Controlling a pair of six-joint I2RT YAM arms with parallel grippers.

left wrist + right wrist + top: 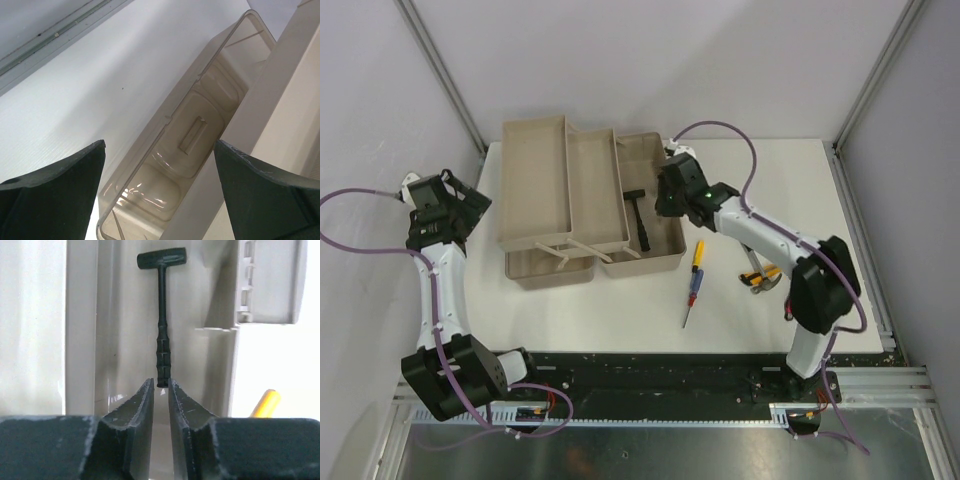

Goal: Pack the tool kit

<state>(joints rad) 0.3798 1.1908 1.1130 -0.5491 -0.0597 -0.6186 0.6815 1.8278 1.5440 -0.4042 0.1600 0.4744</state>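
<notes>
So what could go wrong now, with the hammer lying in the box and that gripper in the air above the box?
The right gripper, nearly shut, is moving in the air above the toolbox, clear of the hammer. The pliers lie close beside the right arm, which could knock them when it swings over for the next tool.

Left arm point(438, 290): rises from near-left base, elbow folded low, wrist held high at left side. Left gripper point(160, 170): jaws spread wide, both fingers at frame's lower corners in wrist view. Right arm point(770, 235): reaches from near-right base toward far centre, forearm stretched left. Right gripper point(160, 382): angled downward, jaws nearly together, thin slit between.
</notes>
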